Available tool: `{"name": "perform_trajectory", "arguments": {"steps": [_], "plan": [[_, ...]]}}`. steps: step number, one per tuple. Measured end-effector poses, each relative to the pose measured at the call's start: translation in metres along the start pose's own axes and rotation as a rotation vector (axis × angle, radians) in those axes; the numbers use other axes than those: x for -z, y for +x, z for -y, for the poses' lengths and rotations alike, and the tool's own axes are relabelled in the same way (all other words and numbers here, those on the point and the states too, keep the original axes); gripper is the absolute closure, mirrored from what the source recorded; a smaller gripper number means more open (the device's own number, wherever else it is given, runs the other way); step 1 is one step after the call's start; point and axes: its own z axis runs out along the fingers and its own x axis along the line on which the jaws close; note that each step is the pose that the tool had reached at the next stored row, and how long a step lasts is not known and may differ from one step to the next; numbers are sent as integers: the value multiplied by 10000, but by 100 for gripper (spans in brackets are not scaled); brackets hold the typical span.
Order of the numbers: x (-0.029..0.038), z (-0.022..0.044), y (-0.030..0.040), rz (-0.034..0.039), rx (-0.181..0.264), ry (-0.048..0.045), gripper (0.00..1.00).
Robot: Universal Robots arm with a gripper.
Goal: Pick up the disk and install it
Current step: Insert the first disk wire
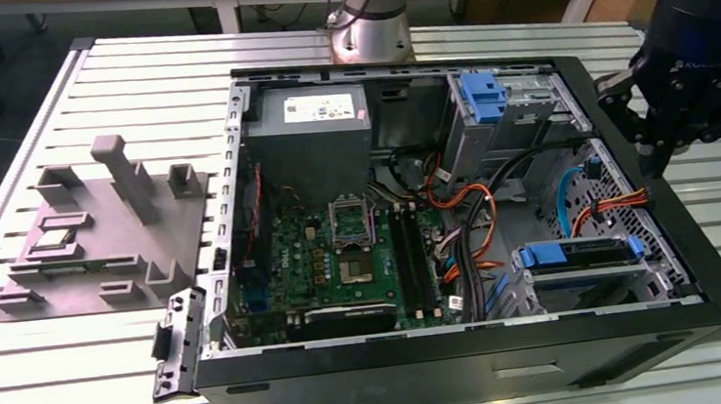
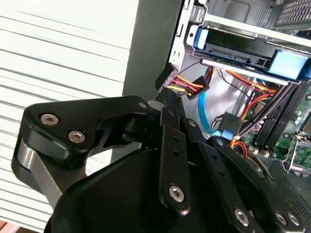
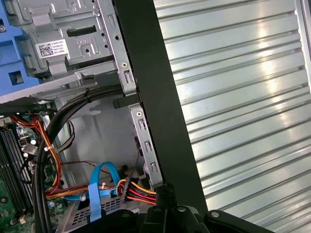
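Note:
The disk [image 1: 577, 254] lies flat in the lower drive bay at the front corner of the open computer case [image 1: 479, 353] on the exterior view's right, with its blue carrier bracket along its edge. The second wrist view shows the disk [image 2: 243, 51] in its grey cage beyond the fingers. My black gripper [image 1: 654, 159] hangs above the case's side wall on the exterior view's right, behind and above the disk and apart from it. Its fingers meet at the tips and hold nothing, which the gripper [image 2: 165, 99] and the gripper [image 3: 165, 194] show in both wrist views.
Inside the case are a green motherboard [image 1: 339, 253], a grey power supply [image 1: 307, 118], an upright blue latch on a grey cage [image 1: 482, 93] and orange, black and blue cables [image 1: 466, 212]. A grey fixture block [image 1: 102, 234] sits on the slatted table [image 1: 76, 384] at the exterior view's left.

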Motion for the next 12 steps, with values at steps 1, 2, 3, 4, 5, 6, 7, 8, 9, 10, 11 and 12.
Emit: {"name": "perform_trajectory", "arguments": {"steps": [1, 2, 3, 4, 5, 6, 7, 8, 9, 10, 11, 12], "plan": [[-11, 4, 1, 24, 0, 1, 90], [-20, 7, 2, 51, -1, 3, 90], [-29, 9, 3, 82, -4, -1, 90], [-33, 13, 3, 100, -5, -4, 90], [-36, 18, 2, 104, -4, -3, 90], [-41, 24, 2, 105, -4, -4, 90], [-46, 31, 3, 107, -7, -6, 90], [-50, 41, 4, 109, -9, -4, 90], [-53, 53, 7, 111, -16, -3, 90], [-56, 62, 9, 112, -23, -1, 90], [-60, 65, 8, 114, -31, 1, 90], [-62, 66, 8, 121, -33, 8, 90]]}}
